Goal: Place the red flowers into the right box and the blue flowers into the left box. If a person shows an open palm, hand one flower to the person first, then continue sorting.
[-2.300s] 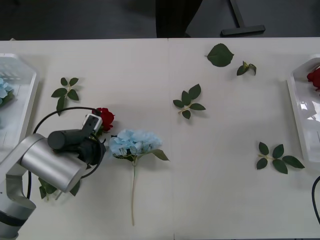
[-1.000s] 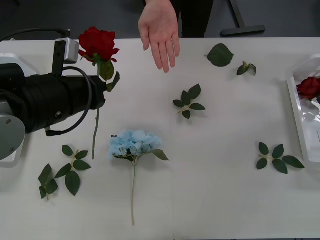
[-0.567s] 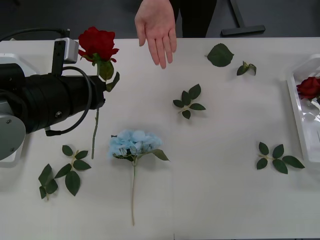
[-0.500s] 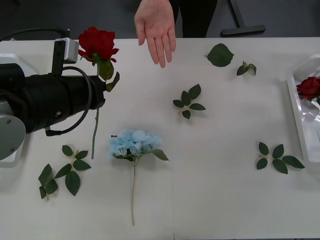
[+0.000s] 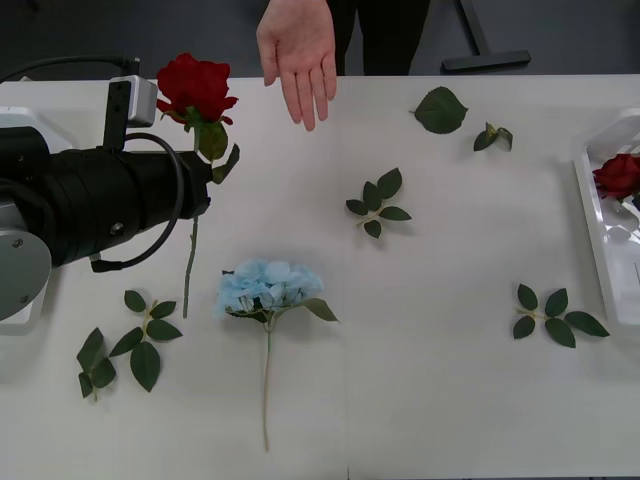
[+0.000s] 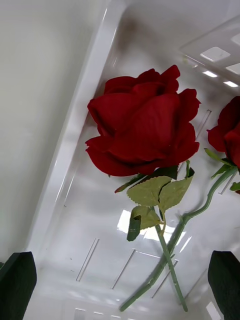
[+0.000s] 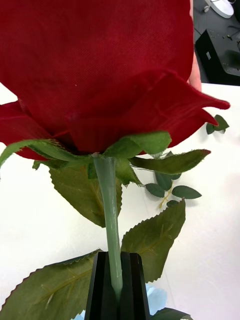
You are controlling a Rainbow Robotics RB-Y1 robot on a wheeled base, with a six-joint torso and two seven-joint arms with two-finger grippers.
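My left gripper (image 7: 112, 261) is shut on the green stem of a red rose (image 7: 100, 65), just under the bloom. In the front view this red flower (image 5: 196, 88) is held up above the table's left side, at the end of my left arm (image 5: 95, 205). A person's hand (image 5: 297, 55) reaches over the far edge with an open palm, to the right of the rose. One blue flower (image 5: 270, 285) lies on the table. My right gripper (image 6: 120, 295) is open above the right box (image 6: 75, 145), where a red rose (image 6: 142, 125) lies beside another (image 6: 230, 130).
The right box (image 5: 600, 240) sits at the table's right edge with a rose (image 5: 617, 175) in it. Loose leaf sprigs lie at the middle (image 5: 378, 203), right (image 5: 553, 318), far right (image 5: 440, 110) and front left (image 5: 125, 345). My left arm covers the table's left edge.
My left arm has lifted the red rose off the table and holds it still. The person's open hand came in at the far edge and has drifted left.
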